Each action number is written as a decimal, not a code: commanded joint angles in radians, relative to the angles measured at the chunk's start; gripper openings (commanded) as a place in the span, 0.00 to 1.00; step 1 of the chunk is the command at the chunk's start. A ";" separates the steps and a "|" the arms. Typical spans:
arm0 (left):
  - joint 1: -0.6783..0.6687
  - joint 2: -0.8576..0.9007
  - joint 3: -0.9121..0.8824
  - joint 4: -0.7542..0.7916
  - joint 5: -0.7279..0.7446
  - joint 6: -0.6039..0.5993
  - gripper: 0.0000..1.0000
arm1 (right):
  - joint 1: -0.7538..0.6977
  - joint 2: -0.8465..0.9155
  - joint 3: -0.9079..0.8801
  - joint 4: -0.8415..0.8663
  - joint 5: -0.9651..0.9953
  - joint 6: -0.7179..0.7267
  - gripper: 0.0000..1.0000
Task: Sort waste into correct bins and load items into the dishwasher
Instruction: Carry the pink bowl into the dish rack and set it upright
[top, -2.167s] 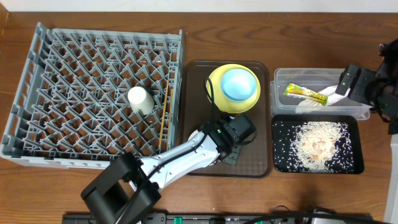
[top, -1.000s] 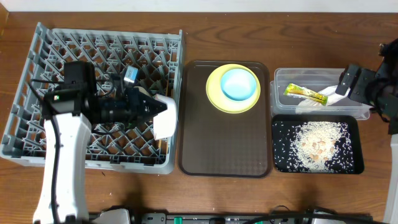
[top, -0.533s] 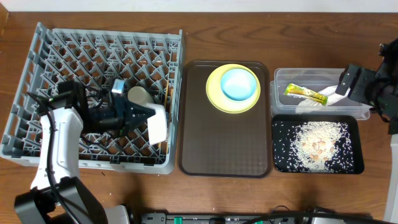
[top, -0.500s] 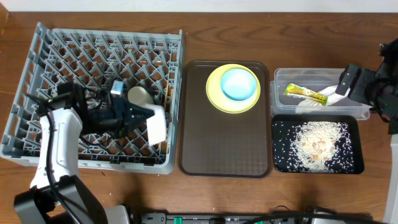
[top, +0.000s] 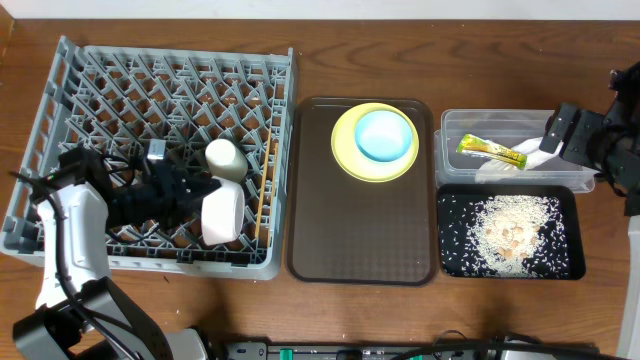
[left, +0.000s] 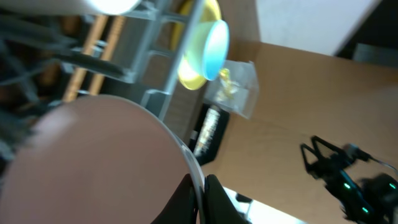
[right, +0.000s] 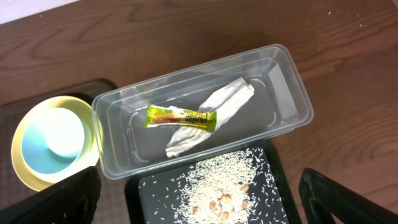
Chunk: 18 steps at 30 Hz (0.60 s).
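Here, at the front of the dish rack (top: 150, 90), my left gripper (top: 203, 197) is clamped on the rim of the white bowl (top: 222, 213) beside the white cup (top: 226, 160); loading looks under way, and next I must seat the bowl between pegs before releasing. On the wooden table (top: 400, 310), the brown serving tray (top: 360, 240) bears the yellow plate (top: 343, 160) and light blue bowl (top: 385, 135), while my right gripper (top: 558, 130) hangs spread and empty by the clear tub (top: 450, 125).

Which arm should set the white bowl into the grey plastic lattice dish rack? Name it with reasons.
Left. The left gripper grips the white bowl by its rim, right over the grey plastic lattice dish rack. The right gripper hangs open at the clear plastic rectangular tub, far from the rack.
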 joint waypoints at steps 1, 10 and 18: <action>0.028 0.004 -0.008 0.002 -0.155 0.021 0.08 | -0.003 0.001 0.011 -0.001 -0.001 0.014 0.99; 0.114 0.003 -0.007 0.026 -0.277 -0.037 0.32 | -0.003 0.001 0.011 -0.001 -0.001 0.014 0.99; 0.156 -0.003 0.073 0.035 -0.327 -0.135 0.61 | -0.003 0.001 0.011 -0.001 -0.001 0.014 0.99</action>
